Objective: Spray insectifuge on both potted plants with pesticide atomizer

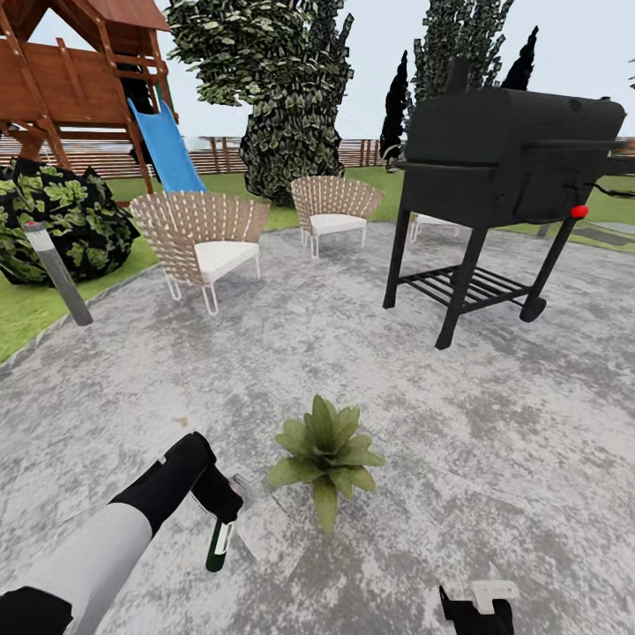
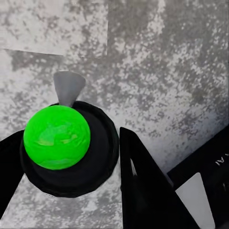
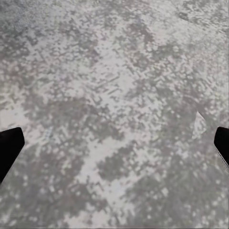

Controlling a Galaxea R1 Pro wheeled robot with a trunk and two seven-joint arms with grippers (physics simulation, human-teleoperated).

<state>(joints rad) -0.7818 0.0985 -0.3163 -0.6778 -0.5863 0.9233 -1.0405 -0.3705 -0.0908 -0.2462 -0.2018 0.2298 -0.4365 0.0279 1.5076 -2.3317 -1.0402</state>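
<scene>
One potted plant (image 1: 326,454), a low rosette of broad green leaves, stands on the grey paved patio (image 1: 494,441) of the garden, just ahead of me. My left gripper (image 1: 219,507) hangs left of it, shut on the pesticide atomizer (image 1: 217,545), a slim dark-green bottle pointing down at the paving. In the left wrist view the atomizer's black round top with a bright green dome (image 2: 57,137) sits between the black fingers (image 2: 140,181). My right gripper (image 1: 476,608) is low at the near right, open over bare paving (image 3: 114,95), with only its fingertips (image 3: 9,148) showing.
A black barbecue grill (image 1: 503,168) stands at the far right. Two woven chairs (image 1: 205,234) (image 1: 333,205) sit at the patio's back. A grey bollard lamp (image 1: 57,272), a dark bush (image 1: 62,212) and a wooden playset with a blue slide (image 1: 168,145) line the left lawn.
</scene>
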